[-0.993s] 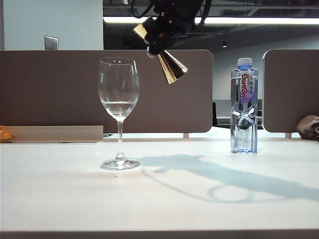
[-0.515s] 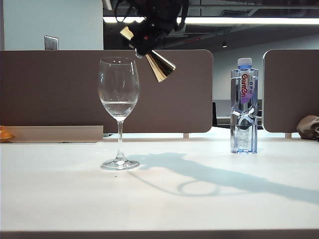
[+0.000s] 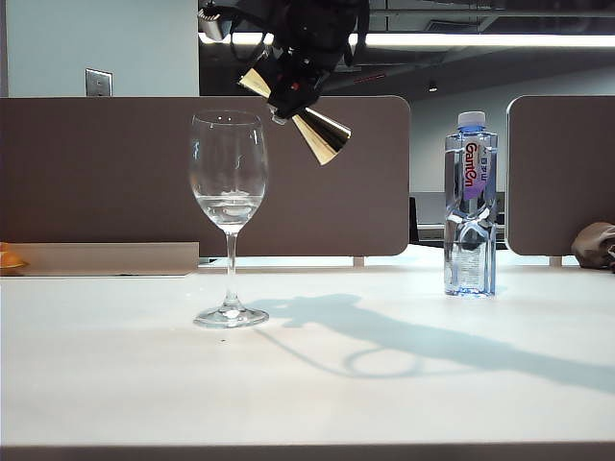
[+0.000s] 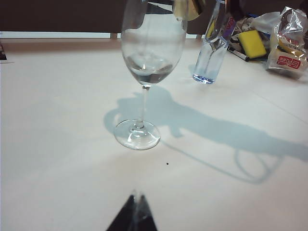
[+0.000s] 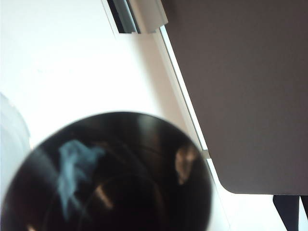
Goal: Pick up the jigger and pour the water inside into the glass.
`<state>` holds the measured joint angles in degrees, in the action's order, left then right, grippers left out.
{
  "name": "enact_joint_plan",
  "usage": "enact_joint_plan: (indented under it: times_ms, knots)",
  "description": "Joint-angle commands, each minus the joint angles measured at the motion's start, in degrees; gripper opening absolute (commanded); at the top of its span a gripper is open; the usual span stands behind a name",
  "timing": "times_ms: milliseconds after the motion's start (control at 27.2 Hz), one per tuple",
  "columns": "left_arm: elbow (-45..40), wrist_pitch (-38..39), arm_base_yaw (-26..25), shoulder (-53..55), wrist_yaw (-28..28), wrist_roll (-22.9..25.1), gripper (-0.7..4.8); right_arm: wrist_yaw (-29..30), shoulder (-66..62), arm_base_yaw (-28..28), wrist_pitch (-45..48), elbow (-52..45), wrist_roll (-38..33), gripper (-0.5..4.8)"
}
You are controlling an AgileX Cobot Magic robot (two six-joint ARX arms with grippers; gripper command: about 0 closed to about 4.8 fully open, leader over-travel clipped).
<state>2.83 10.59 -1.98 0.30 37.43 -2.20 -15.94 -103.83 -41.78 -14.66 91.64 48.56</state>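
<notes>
The gold jigger (image 3: 306, 117) hangs tilted above the upright stemmed glass (image 3: 230, 216) — a little water (image 3: 229, 206) inside.

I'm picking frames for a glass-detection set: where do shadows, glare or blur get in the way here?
Exterior view: ceiling strip light glares behind the dark right gripper, which holds the tilted jigger; a long arm shadow crosses the table. Left wrist view: the same shadow runs behind the glass, and only the left gripper tip shows. Right wrist view: a blurred dark disc covers its lower left.
</notes>
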Motion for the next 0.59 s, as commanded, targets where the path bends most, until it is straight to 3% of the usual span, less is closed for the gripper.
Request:
enact_joint_plan:
  times_ms: [37,589]
  knots:
    - [0.3,-0.3,0.0,0.0,0.1,0.2,-0.05,-0.9,0.5,-0.1,1.1,0.4,2.3,0.85]
    - [0.3,-0.3,0.0,0.0,0.1,0.2,-0.05,-2.4,0.5,-1.0,0.0,0.4,12.2,0.85]
